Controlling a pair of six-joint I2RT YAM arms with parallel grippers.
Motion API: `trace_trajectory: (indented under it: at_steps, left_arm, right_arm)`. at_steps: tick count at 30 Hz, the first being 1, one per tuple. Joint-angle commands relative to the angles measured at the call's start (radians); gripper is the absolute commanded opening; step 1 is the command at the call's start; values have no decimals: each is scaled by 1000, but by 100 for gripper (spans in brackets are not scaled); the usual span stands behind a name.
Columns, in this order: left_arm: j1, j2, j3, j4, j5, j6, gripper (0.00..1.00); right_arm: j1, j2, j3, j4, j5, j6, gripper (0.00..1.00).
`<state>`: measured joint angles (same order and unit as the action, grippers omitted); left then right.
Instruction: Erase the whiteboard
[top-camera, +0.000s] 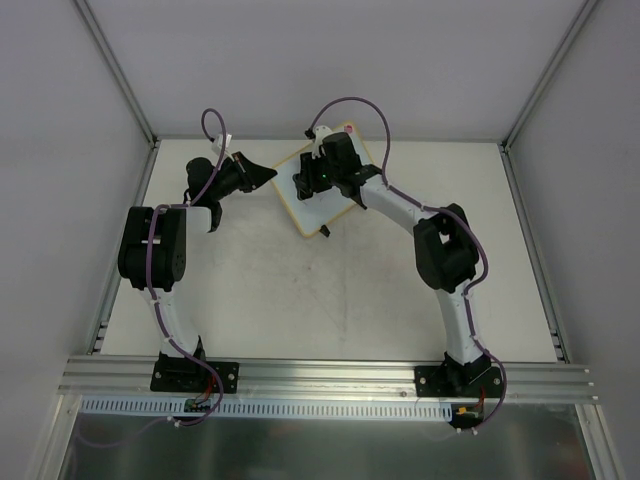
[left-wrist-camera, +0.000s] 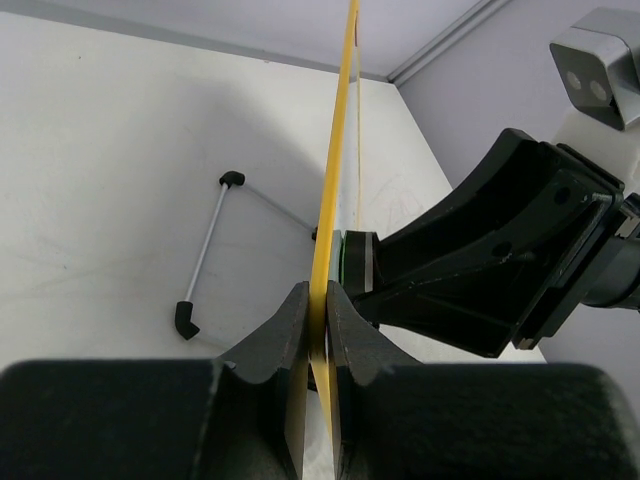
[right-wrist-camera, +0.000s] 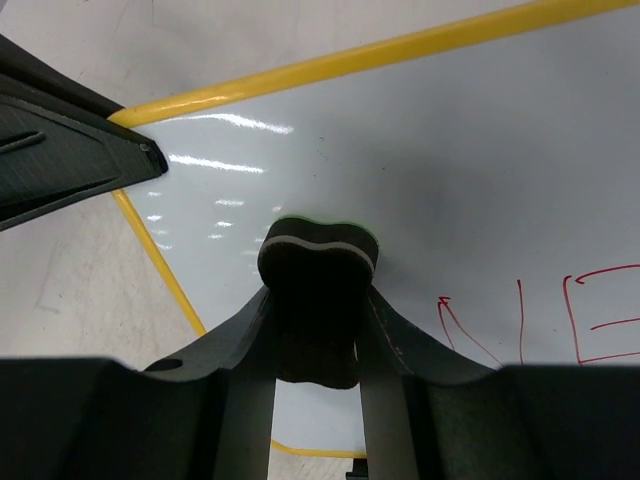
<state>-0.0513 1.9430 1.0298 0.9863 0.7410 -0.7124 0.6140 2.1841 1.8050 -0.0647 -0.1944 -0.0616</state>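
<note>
The whiteboard (top-camera: 305, 212) lies tilted at the back middle of the table, with a yellow rim and a pink dot (top-camera: 348, 128) at its far corner. My left gripper (top-camera: 264, 178) is shut on its left rim; in the left wrist view the jaws (left-wrist-camera: 320, 296) pinch the yellow edge (left-wrist-camera: 342, 140), seen edge-on. My right gripper (top-camera: 318, 182) is shut on a black bow-shaped eraser (right-wrist-camera: 318, 250) and presses it against the white surface (right-wrist-camera: 450, 140). Red marker strokes (right-wrist-camera: 560, 320) show to the right of the eraser.
A thin metal rod with black corners is part of the stand behind the board. Grey enclosure walls surround the white table (top-camera: 300, 300). An aluminium rail (top-camera: 320, 375) carries both arm bases at the near edge.
</note>
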Motion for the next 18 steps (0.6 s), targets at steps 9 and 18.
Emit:
trace_trajectory:
  at_steps: [9, 18]
  left_arm:
    - [-13, -9, 3, 57, 69, 36, 0]
    - [-13, -6, 4, 66, 74, 33, 0]
  right_arm:
    - [-23, -46, -205, 209, -31, 58, 0]
    - [19, -129, -435, 253, -33, 97, 0]
